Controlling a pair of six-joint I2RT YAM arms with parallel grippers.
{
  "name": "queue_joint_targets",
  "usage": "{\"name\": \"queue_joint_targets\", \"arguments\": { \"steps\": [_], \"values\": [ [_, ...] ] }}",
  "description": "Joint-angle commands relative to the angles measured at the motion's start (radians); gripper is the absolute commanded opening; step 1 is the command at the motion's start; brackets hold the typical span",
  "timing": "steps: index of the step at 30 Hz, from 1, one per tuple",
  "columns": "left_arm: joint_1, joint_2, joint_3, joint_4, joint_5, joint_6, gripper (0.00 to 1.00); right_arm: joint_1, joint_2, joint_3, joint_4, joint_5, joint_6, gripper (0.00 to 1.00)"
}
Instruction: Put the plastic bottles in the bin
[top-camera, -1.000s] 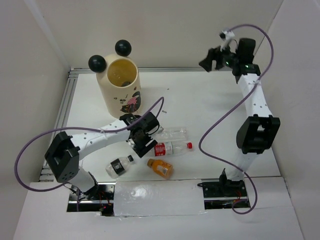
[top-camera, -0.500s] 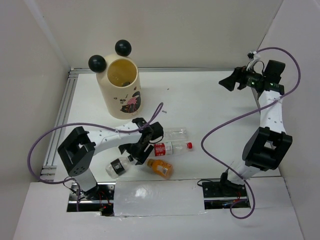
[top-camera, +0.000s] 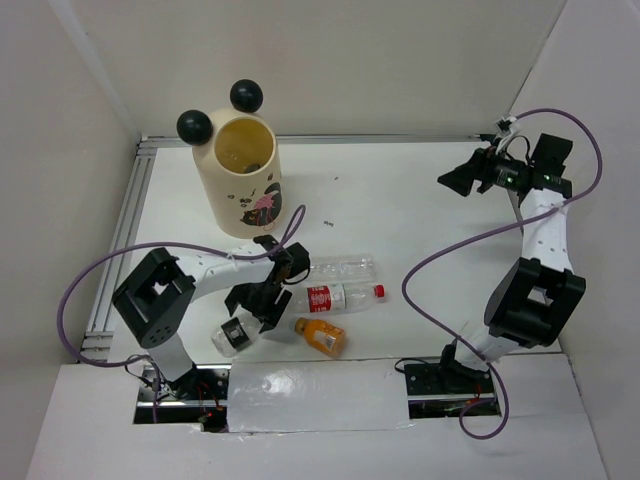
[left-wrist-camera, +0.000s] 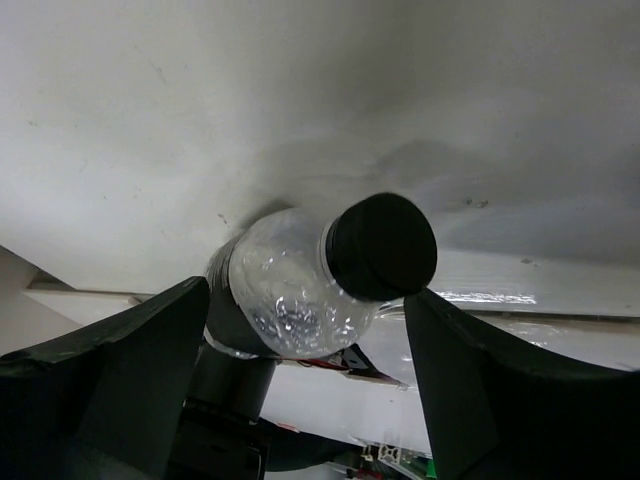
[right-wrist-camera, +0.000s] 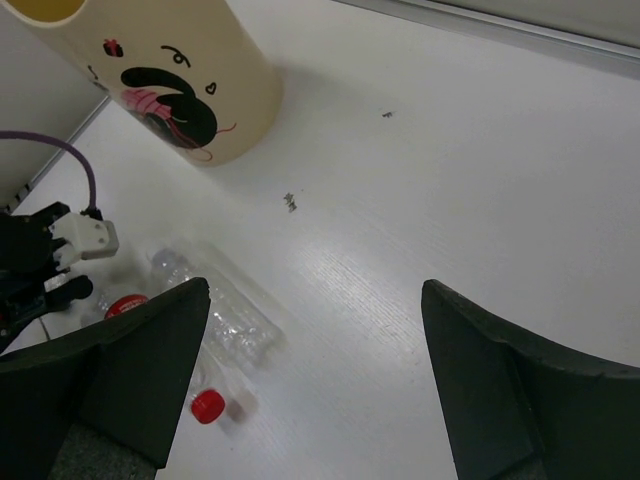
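A clear bottle (left-wrist-camera: 285, 300) with a black cap (left-wrist-camera: 382, 246) and a dark label band lies on the white worktop (left-wrist-camera: 300, 100), cap end nearest the camera. The left tool (left-wrist-camera: 305, 295) straddles it, its dark fingers (left-wrist-camera: 120, 370) spread wide. Whether they touch the bottle is unclear.

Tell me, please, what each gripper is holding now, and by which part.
Nothing is held. The left gripper stands open on both sides of the black-capped bottle, not closed on it; the right gripper is open and empty.
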Motion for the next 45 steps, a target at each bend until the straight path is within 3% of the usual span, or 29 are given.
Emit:
{"name": "queue_joint_targets", "arguments": {
  "steps": [1, 5, 8, 12, 13, 15, 16, 18, 19, 20, 22, 23, 25, 27, 30, 31, 38, 45],
  "values": [
    [0.025, 0.022, -0.004, 0.019, 0.025, 0.054, 0.9, -0.03, -0.066, -0.007, -0.031, -0.057, -0.027, 0.93],
    [0.051, 0.068, 0.018, 0.042, 0.05, 0.092, 0.83, -0.051, -0.076, -0.018, -0.041, -0.095, -0.036, 0.93],
    [0.06, 0.077, 0.018, 0.053, 0.07, 0.105, 0.7, -0.073, -0.085, -0.018, -0.066, -0.105, -0.056, 0.93],
    [0.06, 0.067, 0.009, 0.053, 0.079, 0.105, 0.47, -0.109, -0.085, -0.018, -0.087, -0.135, -0.068, 0.93],
    [0.06, 0.056, 0.009, 0.053, 0.07, 0.105, 0.28, -0.109, -0.085, -0.018, -0.098, -0.135, -0.068, 0.93],
    [0.06, 0.036, 0.03, 0.026, 0.07, 0.088, 0.15, -0.109, -0.085, -0.018, -0.113, -0.135, -0.089, 0.93],
    [0.042, 0.021, 0.048, 0.009, 0.07, 0.064, 0.13, -0.109, -0.085, -0.018, -0.142, -0.144, -0.129, 0.91],
    [0.016, -0.034, 0.148, -0.04, 0.061, 0.031, 0.12, -0.109, -0.085, -0.018, -0.193, -0.144, -0.203, 0.87],
    [-0.019, -0.053, 0.201, -0.098, 0.041, 0.014, 0.1, -0.109, -0.094, -0.027, -0.259, -0.144, -0.314, 0.85],
    [-0.057, -0.083, 0.331, -0.123, 0.003, -0.012, 0.09, -0.109, -0.111, -0.042, -0.323, -0.134, -0.435, 0.75],
    [-0.094, -0.084, 0.483, -0.18, -0.042, -0.021, 0.05, -0.077, -0.138, -0.096, -0.353, -0.103, -0.521, 0.62],
    [-0.108, -0.084, 0.63, -0.18, -0.065, -0.01, 0.02, -0.044, -0.155, -0.121, -0.353, -0.086, -0.549, 0.56],
    [-0.128, -0.072, 0.767, -0.18, -0.112, 0.052, 0.01, -0.005, -0.201, -0.196, -0.307, -0.033, -0.564, 0.47],
    [-0.139, -0.071, 0.885, -0.046, -0.14, 0.124, 0.0, 0.056, -0.223, -0.231, -0.282, 0.015, -0.564, 0.47],
    [-0.096, -0.108, 0.938, 0.152, -0.188, 0.277, 0.0, 0.114, -0.235, -0.268, -0.249, 0.047, -0.542, 0.47],
    [-0.076, -0.119, 0.938, 0.305, -0.188, 0.319, 0.0, 0.127, -0.235, -0.282, -0.249, 0.061, -0.542, 0.47],
    [0.146, -0.242, 0.639, 1.014, -0.393, 0.641, 0.0, 0.191, -0.266, -0.316, -0.229, 0.11, -0.533, 0.45],
    [0.333, -0.177, 0.582, 1.157, -0.462, 0.662, 0.0, 0.254, -0.307, -0.351, -0.195, 0.184, -0.513, 0.53]
  ]
}}
